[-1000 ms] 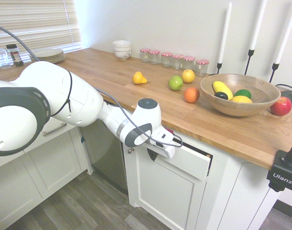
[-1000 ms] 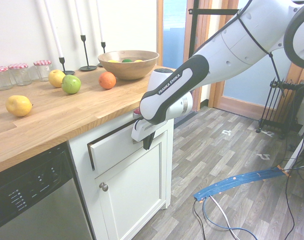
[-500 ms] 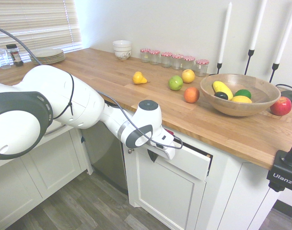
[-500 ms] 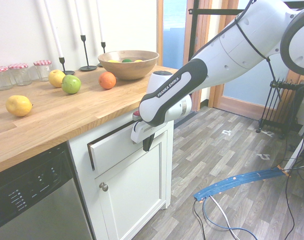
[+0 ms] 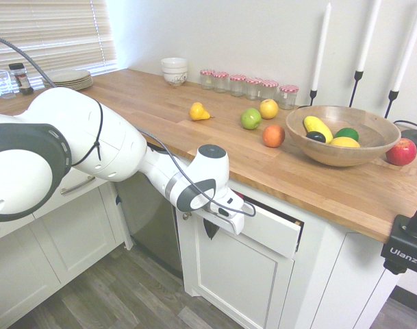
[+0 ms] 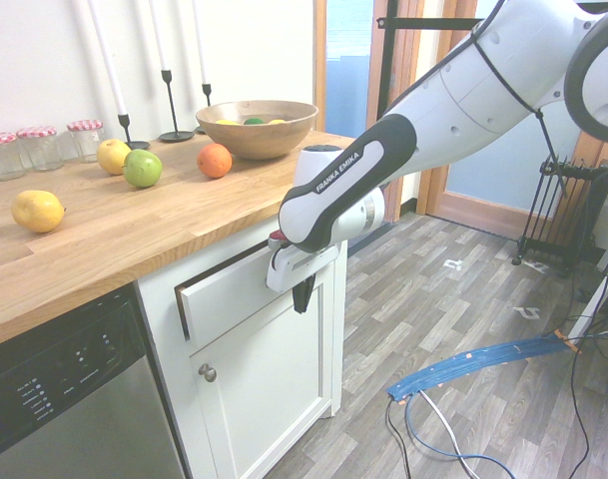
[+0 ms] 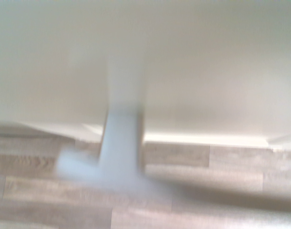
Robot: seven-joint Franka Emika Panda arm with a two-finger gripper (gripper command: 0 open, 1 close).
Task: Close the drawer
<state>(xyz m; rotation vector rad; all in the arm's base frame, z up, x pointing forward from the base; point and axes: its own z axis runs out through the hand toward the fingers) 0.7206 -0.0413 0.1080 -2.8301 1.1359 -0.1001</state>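
Drawer (image 5: 273,229), white-fronted and still pulled a little way out, sits just under the butcher-block countertop (image 5: 160,103) of a white kitchen cabinet (image 5: 242,274), a dark gap showing along its top edge. The white arm (image 5: 92,147) reaches in low from the first exterior view's left, its elbow bulking large in front of the neighbouring cabinets, forearm sloping down to a wrist bent against the drawer front. The gripper (image 6: 303,295) hangs pointing at the floor, pressed beside the drawer's front panel (image 6: 229,294); its dark fingers (image 6: 304,296) appear drawn together with nothing between them. On the countertop, well clear of the arm, stand a wooden fruit bowl (image 5: 338,140), loose fruit including an orange (image 5: 273,135) and a green apple (image 5: 250,118), and a row of red-lidded jars (image 5: 249,83). The wrist view is blurred: a pale cabinet face (image 7: 183,67) above grey plank flooring (image 7: 207,191).
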